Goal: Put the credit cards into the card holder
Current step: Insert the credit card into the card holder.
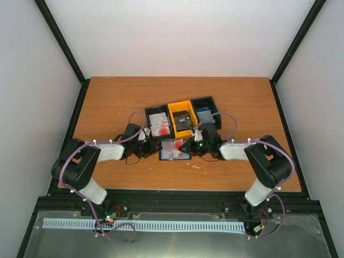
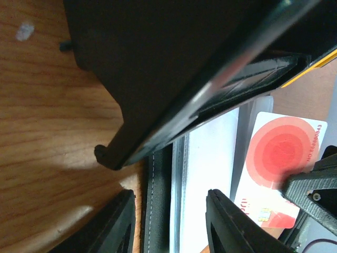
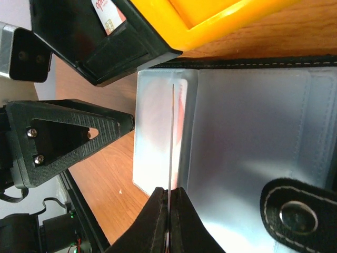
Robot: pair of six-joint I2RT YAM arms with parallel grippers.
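The card holder [image 1: 174, 150] lies open on the table in front of the bins, its pale blue-grey lining [image 3: 253, 126] and clasp tab [image 3: 295, 211] facing up. My right gripper [image 3: 169, 191] is shut on a credit card [image 3: 171, 132], seen edge-on and held upright over the holder's right clear sleeve. In the left wrist view that white card with a red round blotch [image 2: 284, 158] stands over the sleeve. My left gripper [image 2: 169, 194] is open, its jaws on either side of the holder's black stitched left edge [image 2: 158, 200]. In the top view the left gripper [image 1: 152, 149] and right gripper [image 1: 186, 146] flank the holder.
Three bins stand in a row just behind the holder: a black one [image 1: 159, 122] with white and red cards, a yellow one [image 1: 183, 118] with dark cards, and a black one [image 1: 207, 113] with blue cards. The first bin's wall [image 2: 158, 68] stands just behind my left fingers.
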